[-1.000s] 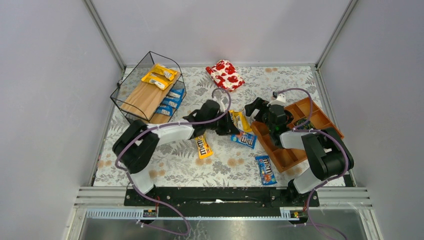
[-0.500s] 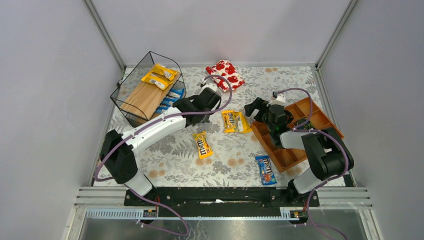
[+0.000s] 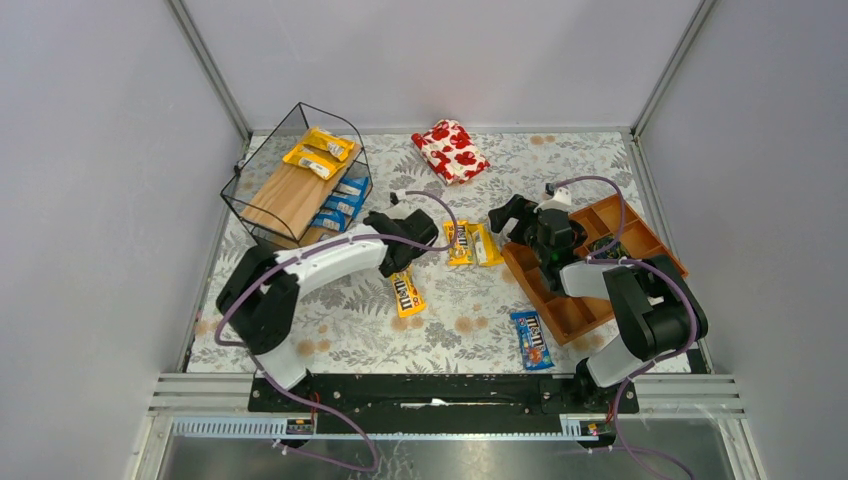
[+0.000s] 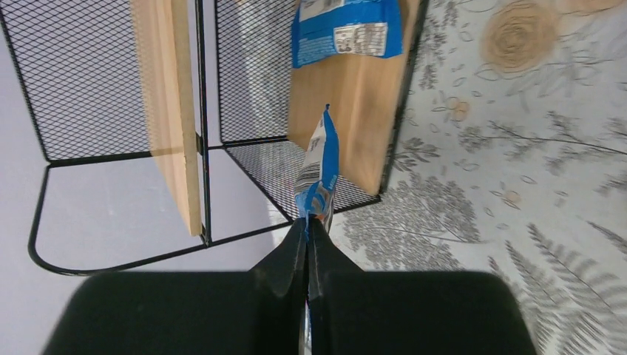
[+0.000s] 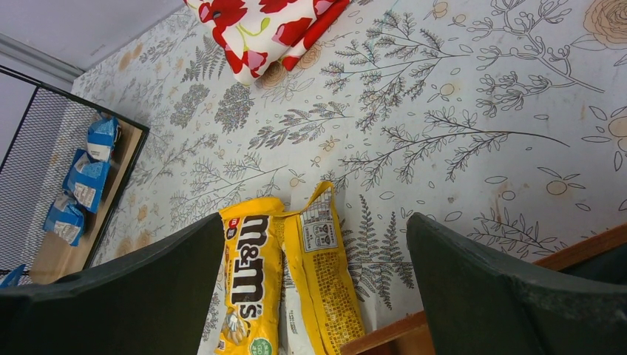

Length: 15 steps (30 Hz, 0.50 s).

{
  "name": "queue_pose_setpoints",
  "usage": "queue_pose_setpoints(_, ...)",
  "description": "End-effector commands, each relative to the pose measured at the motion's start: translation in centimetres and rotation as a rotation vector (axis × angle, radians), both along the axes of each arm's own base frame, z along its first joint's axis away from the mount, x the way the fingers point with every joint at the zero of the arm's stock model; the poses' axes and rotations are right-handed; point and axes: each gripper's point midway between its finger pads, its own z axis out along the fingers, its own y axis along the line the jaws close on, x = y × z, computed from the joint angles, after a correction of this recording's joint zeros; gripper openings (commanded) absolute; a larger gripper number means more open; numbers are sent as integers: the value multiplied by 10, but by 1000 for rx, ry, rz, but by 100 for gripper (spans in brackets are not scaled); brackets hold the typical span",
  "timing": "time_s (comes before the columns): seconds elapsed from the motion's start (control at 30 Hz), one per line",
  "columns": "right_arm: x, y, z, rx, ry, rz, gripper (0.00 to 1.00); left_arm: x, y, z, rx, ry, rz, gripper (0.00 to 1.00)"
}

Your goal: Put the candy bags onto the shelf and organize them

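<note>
Left gripper: jaws pinched tight on the end of a held blue bag, which stands edge-on and points toward the shelf's lower board.
Right gripper: jaws wide apart, nothing in them, hovering at the tray's 9 o'clock edge, above the yellow pair.
Shelf: at 10 o'clock on the table.
Done: top-tier yellows, two side by side; lower-tier blues, about three in a row.
In hand: held blue bag, near the shelf's 4 o'clock corner, not yet set down.
Left on table: yellow pair touching at centre; lone yellow at 7 o'clock of centre; loose blue at 5 o'clock.
Not task: pouch at 12 o'clock.
Progress (judged): about half; five shelved, one in transit, four to go. The tray interior is too small to check.
</note>
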Motion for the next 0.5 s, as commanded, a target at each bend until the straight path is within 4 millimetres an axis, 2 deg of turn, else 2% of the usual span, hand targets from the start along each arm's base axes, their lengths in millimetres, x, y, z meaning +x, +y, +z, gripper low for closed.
queue_pose_setpoints(0.0, 9, 2, 21, 29, -63, 3, 100, 17, 24, 5, 173, -72, 59, 0)
queue_pose_setpoints(0.17, 8, 1, 20, 29, -62, 0, 100, 36, 34, -24, 199, -41, 114, 0)
queue_pose_setpoints(0.47, 8, -2, 20, 38, -63, -8, 100, 51, 42, -73, 133, 57, 97, 0)
